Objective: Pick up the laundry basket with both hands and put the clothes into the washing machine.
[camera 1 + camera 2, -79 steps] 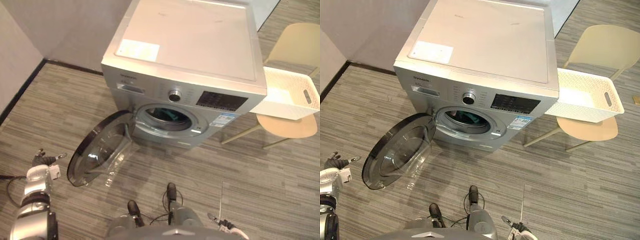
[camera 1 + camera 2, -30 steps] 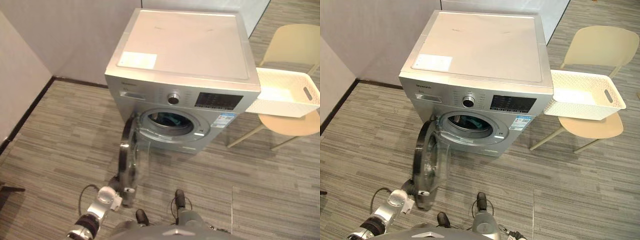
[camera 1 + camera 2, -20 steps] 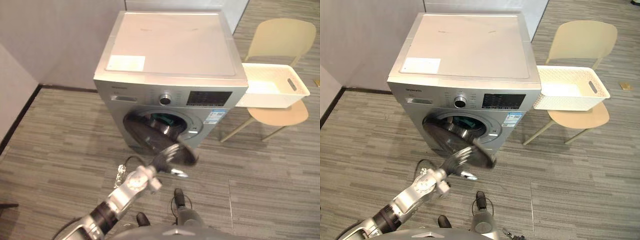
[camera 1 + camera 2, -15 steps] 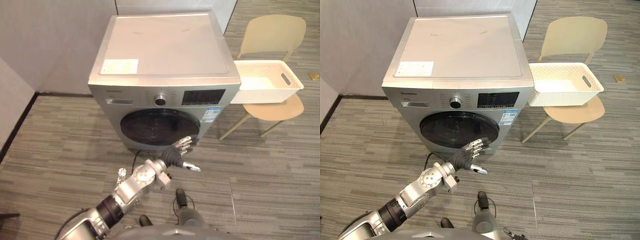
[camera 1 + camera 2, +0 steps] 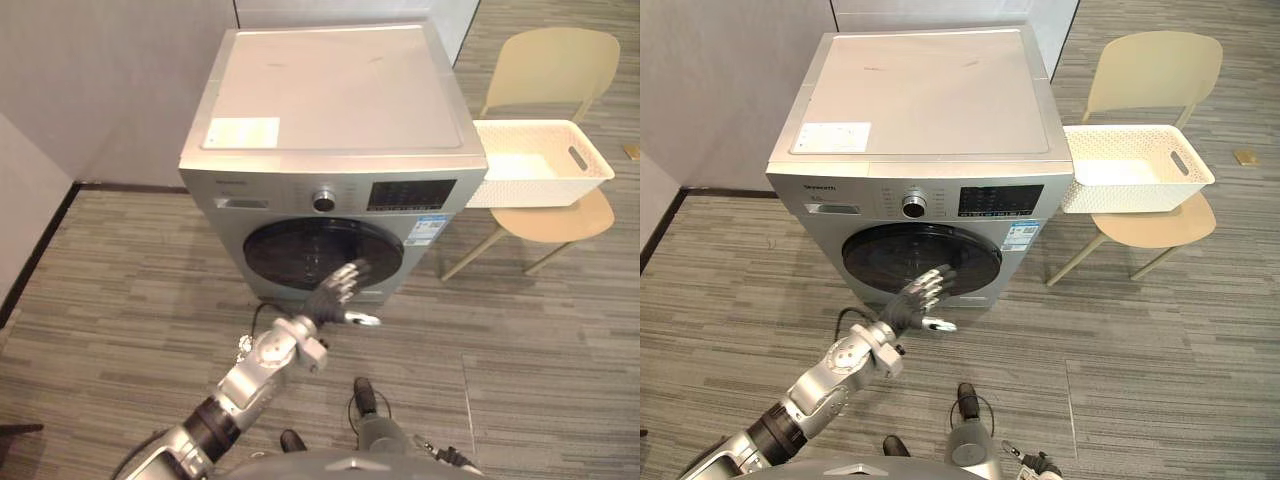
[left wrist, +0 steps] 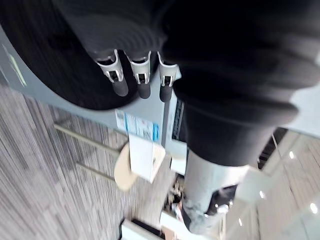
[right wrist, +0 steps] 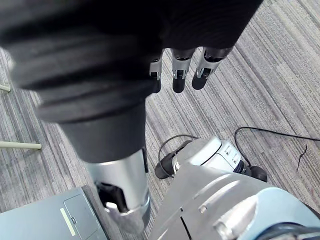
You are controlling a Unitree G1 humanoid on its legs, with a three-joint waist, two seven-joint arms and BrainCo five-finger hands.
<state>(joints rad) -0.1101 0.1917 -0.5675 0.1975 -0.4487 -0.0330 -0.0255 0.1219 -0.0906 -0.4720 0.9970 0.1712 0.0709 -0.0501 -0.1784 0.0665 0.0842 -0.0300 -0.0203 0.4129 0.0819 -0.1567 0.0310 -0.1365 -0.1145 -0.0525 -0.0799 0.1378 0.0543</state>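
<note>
The left robot hand (image 5: 338, 290), fingers straight and unclenched, is held flat at the lower edge of the dark round door (image 5: 290, 250) of a silver front-loading washing machine (image 5: 330, 110); whether it touches is unclear. The door looks shut. The likely risk is that if the latch has not caught, the door could swing open once the hand lifts, and the outstretched thumb could snag its rim. The white laundry basket (image 5: 540, 165) sits on a cream chair (image 5: 545, 60) just right of the machine, overhanging the seat, with no clothes visible in it; a bump could tip it. The right robot hand (image 7: 179, 75) hangs relaxed, holding nothing, above the grey striped floor (image 5: 540, 340). A pale grey wall (image 5: 100, 70) stands behind the machine.
</note>
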